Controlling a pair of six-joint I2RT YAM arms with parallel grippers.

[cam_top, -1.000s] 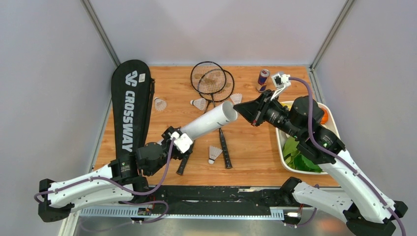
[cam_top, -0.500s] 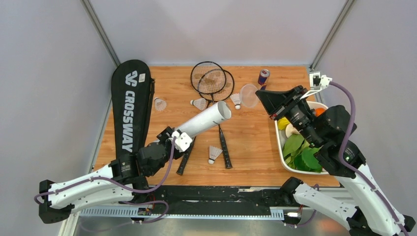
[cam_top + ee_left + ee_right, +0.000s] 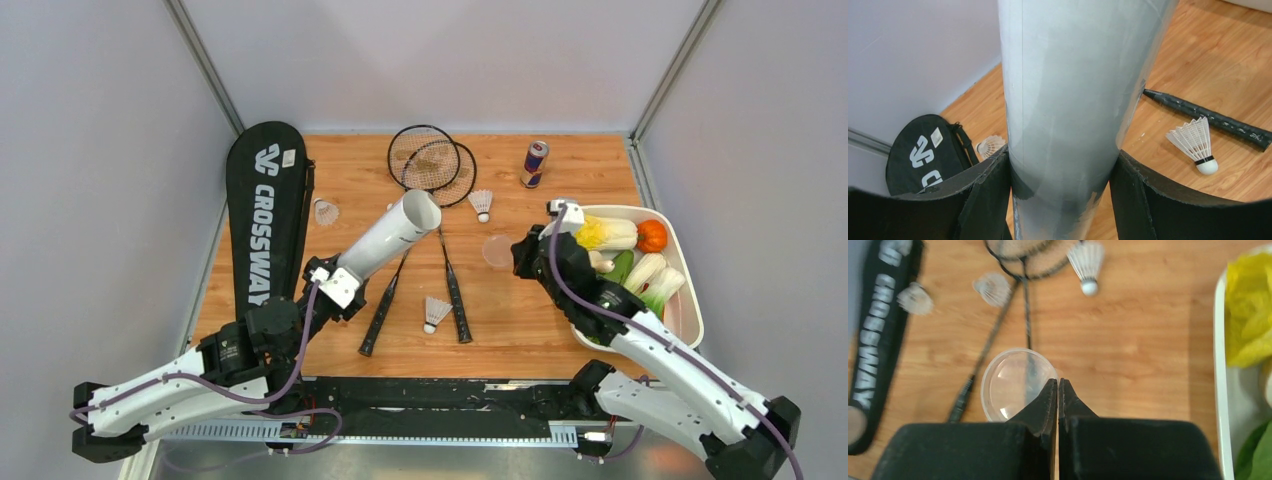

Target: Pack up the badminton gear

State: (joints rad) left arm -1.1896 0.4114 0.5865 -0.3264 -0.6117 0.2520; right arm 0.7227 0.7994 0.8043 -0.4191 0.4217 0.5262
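My left gripper [image 3: 335, 280] is shut on the lower part of the white tube [image 3: 390, 235], which tilts up with its open mouth toward the back. In the left wrist view the tube [image 3: 1073, 75] fills the gap between my left gripper's [image 3: 1063, 160] pads. My right gripper [image 3: 520, 255] is shut on the rim of a clear round lid [image 3: 497, 250], well above the table; the right wrist view shows the lid [image 3: 1015, 382] left of the gripper [image 3: 1058, 382]. Two black rackets [image 3: 432, 165] lie crossed behind. Shuttlecocks lie by the bag [image 3: 325, 212], at mid-back [image 3: 482, 203] and near the handles [image 3: 436, 312]. The black CROSSWAY bag [image 3: 265, 220] lies at left.
A red-and-blue can [image 3: 535, 163] stands at the back right. A white tray [image 3: 688, 312] of vegetables sits at the right edge, close under my right arm. The racket handles [image 3: 456, 300] stretch toward the near edge.
My right gripper has pulled away from the tube mouth with the clear lid and dropped lower beside the tray. My left arm has swung the tube left and toward the back.
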